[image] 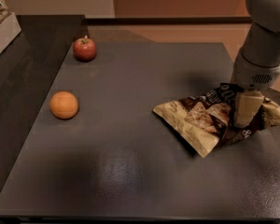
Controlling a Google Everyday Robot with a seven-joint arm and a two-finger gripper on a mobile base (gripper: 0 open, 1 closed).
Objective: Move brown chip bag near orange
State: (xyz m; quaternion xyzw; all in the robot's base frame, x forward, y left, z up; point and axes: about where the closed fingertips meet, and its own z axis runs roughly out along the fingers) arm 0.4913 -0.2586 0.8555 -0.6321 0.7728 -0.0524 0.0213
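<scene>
The brown chip bag lies crumpled on the right side of the dark grey table. Its cream-tan corner points left and its brown part lies under the arm. My gripper points straight down onto the right part of the bag and touches its top, hiding part of it. The orange sits at the left side of the table, far from the bag and the gripper.
A red apple with a stem stands at the far left corner, behind the orange. A pale box sits on the black counter at the far left. The table's right edge runs close behind the bag.
</scene>
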